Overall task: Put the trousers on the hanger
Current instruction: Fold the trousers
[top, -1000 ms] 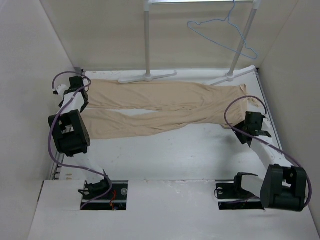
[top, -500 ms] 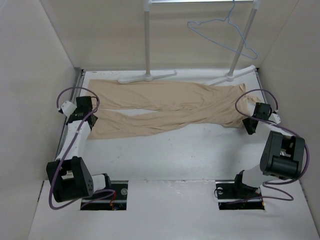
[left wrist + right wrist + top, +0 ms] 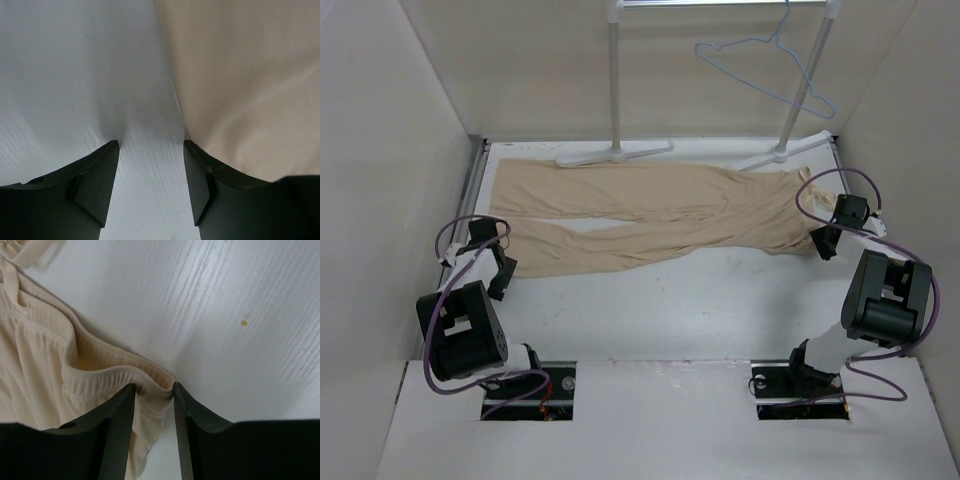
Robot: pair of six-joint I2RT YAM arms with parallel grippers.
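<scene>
1. I see the trousers (image 3: 650, 215) spread flat on the table (image 3: 670, 310), just in front of the rack's (image 3: 615, 80) feet, with the waistband toward the rack's right foot.
2. The hanger (image 3: 765, 70) hangs from the rack's top bar, beside its right post.
3. Left gripper (image 3: 151, 145): jaws apart over bare table, holding nothing, with the edge of the near trouser leg just beside one of them.
4. Right gripper (image 3: 154, 387): jaws part open around a fold of the waistband.
</scene>
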